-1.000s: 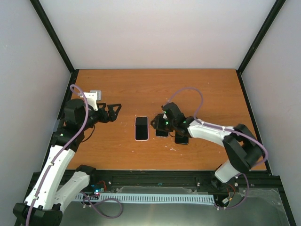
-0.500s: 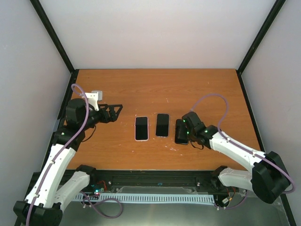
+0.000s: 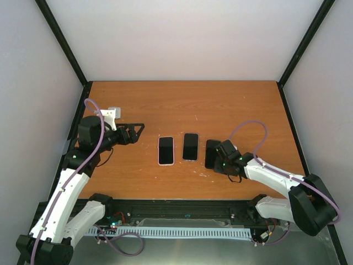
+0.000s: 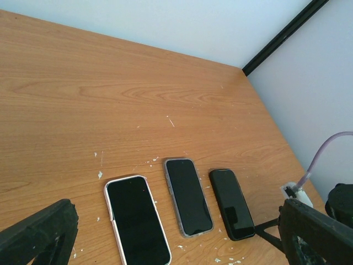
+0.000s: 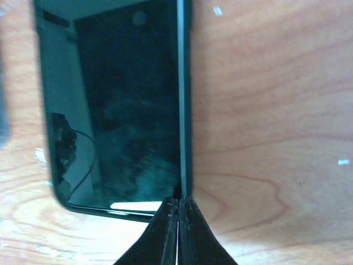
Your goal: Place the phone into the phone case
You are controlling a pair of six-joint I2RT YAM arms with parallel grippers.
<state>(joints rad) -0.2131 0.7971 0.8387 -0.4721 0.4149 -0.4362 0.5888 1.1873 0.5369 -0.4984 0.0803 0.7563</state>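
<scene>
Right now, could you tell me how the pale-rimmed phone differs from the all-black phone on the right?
The pale-rimmed phone has a light border; the all-black phone has a dark edge. The pale-rimmed phone lies leftmost in the row, the all-black phone rightmost, with the right gripper, fingers shut, at its near edge. Both lie flat, dark screens up.

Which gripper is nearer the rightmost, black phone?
Right. The right gripper, shut, sits at the black phone's near right corner; the left gripper hovers open, far off to its left.
</scene>
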